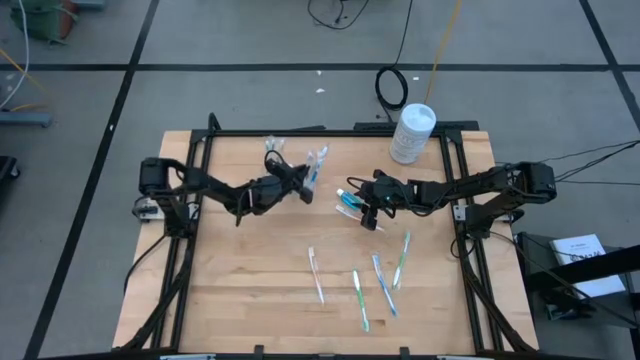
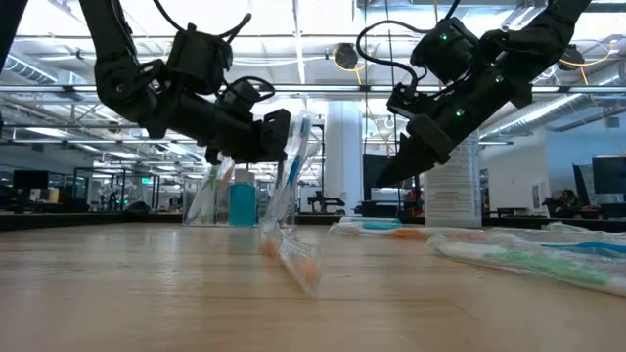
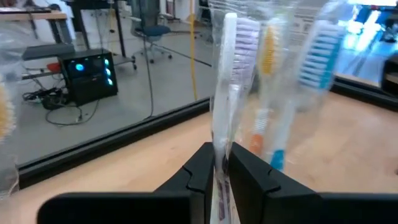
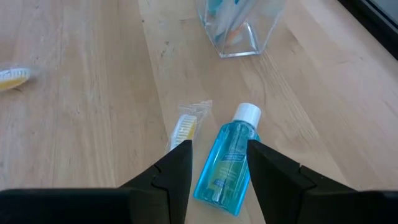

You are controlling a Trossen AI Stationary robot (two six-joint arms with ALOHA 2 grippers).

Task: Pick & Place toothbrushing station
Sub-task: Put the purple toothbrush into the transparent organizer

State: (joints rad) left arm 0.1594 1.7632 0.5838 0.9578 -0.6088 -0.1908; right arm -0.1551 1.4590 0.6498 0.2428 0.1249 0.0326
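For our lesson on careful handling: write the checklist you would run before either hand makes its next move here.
1. Left hand pinching the wrapped toothbrush: ok.
2. That toothbrush seated inside the clear holder: cannot tell.
3. Clear holder standing upright on the table: ok.
4. Right hand open, fingers above the blue bottle: ok.
5. Blue bottle capped, lying flat: ok.

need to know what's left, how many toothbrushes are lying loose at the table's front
4: toothbrushes lie at the front, one leftmost, one beside it, two more and on the right. Others elsewhere may be hidden.
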